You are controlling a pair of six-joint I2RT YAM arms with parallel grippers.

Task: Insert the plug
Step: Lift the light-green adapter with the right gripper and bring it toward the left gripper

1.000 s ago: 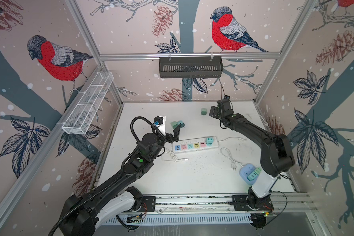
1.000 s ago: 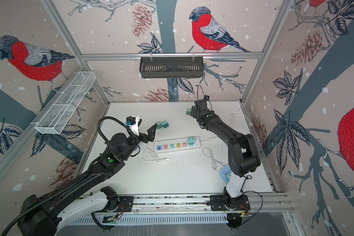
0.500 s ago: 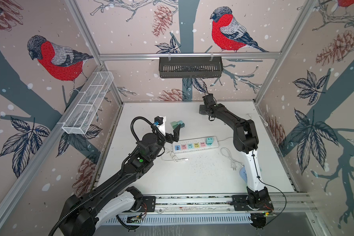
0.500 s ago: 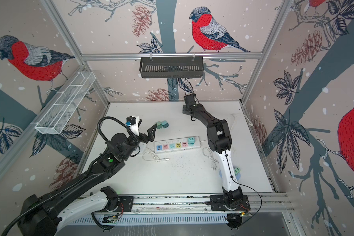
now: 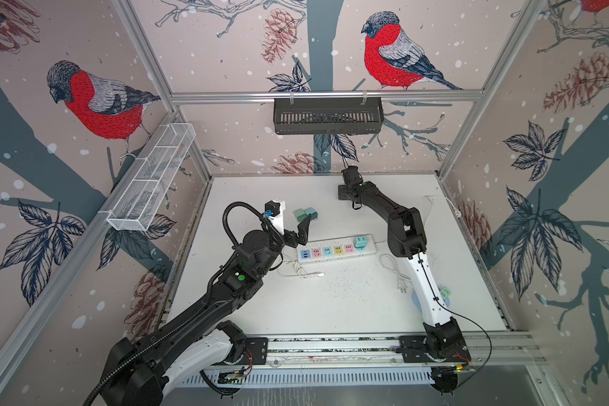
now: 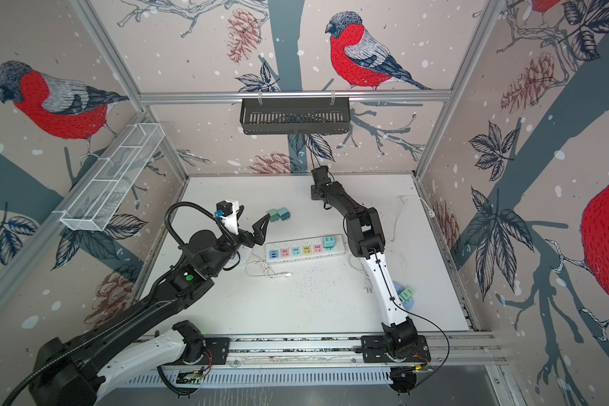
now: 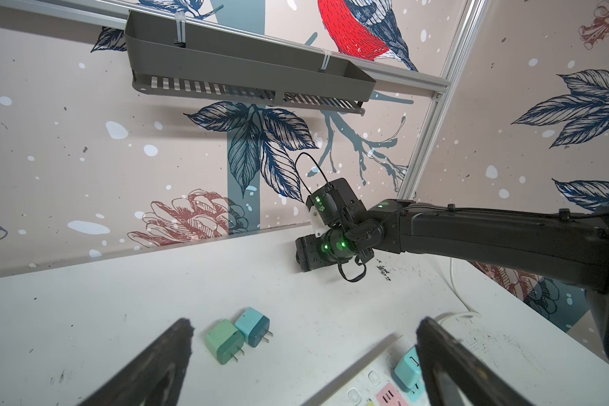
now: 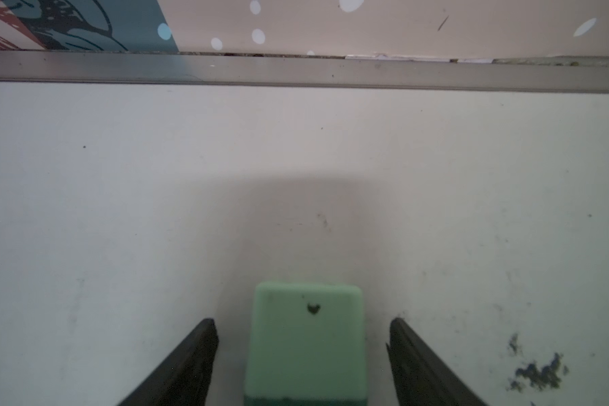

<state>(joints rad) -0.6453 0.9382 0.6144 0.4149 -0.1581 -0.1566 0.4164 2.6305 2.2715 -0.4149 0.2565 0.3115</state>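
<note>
At the back of the table my right gripper (image 8: 303, 321) is down around a light green plug (image 8: 306, 344). Its jaws stand on either side of the plug with a gap on each side, so it is open. In both top views the right gripper (image 5: 345, 192) hides this plug. My left gripper (image 7: 305, 322) hovers open and empty above the table. Under it lie a green plug (image 7: 224, 339) and a teal plug (image 7: 252, 325), prongs showing. The white power strip (image 5: 334, 247) lies mid-table with a teal adapter (image 5: 360, 242) in its right end.
A white USB cable (image 5: 296, 270) lies in front of the strip. The round blue power block's cord and pronged end (image 5: 396, 270) lie beside the right arm. A green adapter (image 5: 445, 292) sits near the right arm's base. A black basket (image 5: 327, 116) hangs on the back wall, close behind the right gripper.
My right arm has swung left along the back of the table and come down over the green plug, which the top views no longer show. The left arm has not moved.
</note>
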